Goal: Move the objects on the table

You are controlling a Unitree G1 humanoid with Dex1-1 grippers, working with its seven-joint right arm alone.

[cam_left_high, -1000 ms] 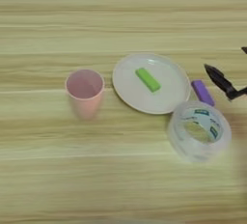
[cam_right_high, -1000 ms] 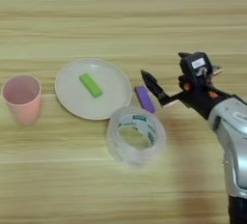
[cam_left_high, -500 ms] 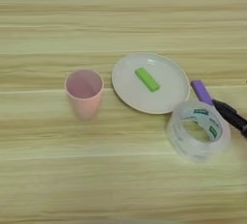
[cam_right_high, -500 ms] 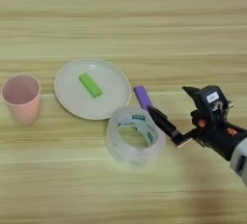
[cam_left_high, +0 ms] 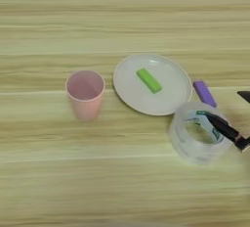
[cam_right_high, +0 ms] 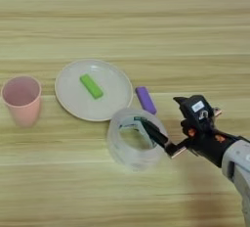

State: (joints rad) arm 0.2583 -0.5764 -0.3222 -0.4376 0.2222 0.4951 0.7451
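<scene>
Tool (cam_right_high: 166,118) finger over tape roll's hole

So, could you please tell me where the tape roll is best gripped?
Probably across its right-hand wall, from the right. The tape roll lies flat with its hole facing up, so one finger fits inside and one outside; the claw is already open there, one finger over the hole.

A light yellowish wood-grain table (cam_left_high: 58,172) fills the whole view, its plank lines running horizontally from edge to edge. Even, soft light falls across the surface, with faint shadows just beside the pink cup (cam_left_high: 85,94), the plate and the arm.
</scene>
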